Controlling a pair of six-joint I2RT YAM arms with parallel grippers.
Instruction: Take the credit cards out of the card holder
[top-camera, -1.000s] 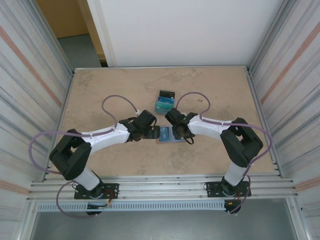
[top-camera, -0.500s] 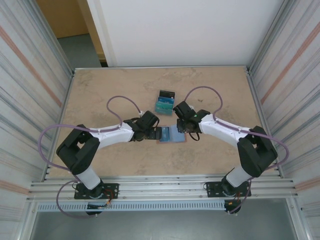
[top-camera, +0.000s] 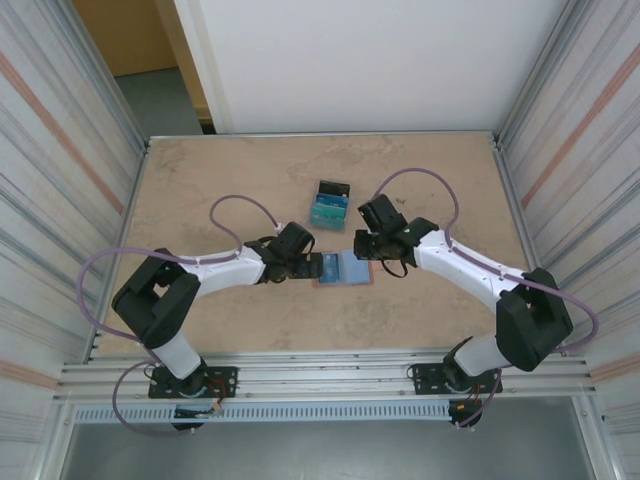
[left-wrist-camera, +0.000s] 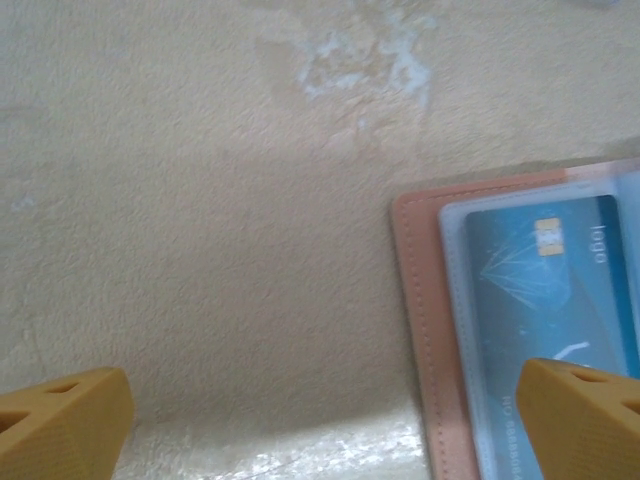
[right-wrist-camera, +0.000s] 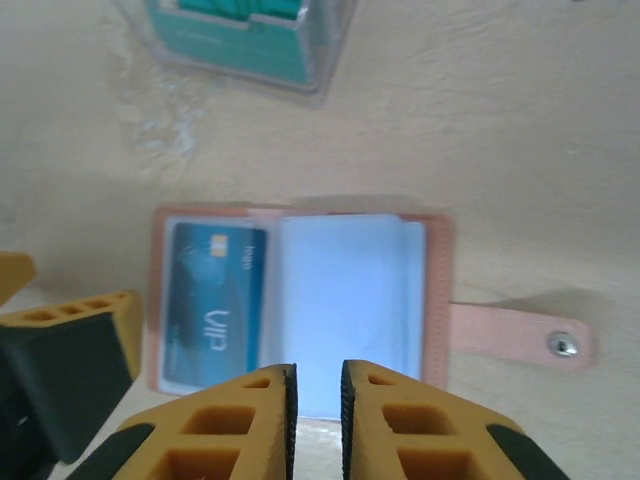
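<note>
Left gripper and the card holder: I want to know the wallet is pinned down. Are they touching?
Cannot tell. In the left wrist view one finger of the left gripper overlaps the card holder, but contact isn't plain.

A beige, mottled tabletop (top-camera: 210, 170) sat between ribbed metal side panels (top-camera: 60, 150). A white wall (top-camera: 360, 60) rose behind its far edge, with grey floor (top-camera: 160, 100) at the far-left corner.

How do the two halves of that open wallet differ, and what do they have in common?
The card holder lies spread flat. Its left half shows a blue card behind clear plastic; its right half looks pale and blank. The right half carries the closing tab; the left half has one yellow finger of the left gripper over it. Both share the salmon border.
</note>
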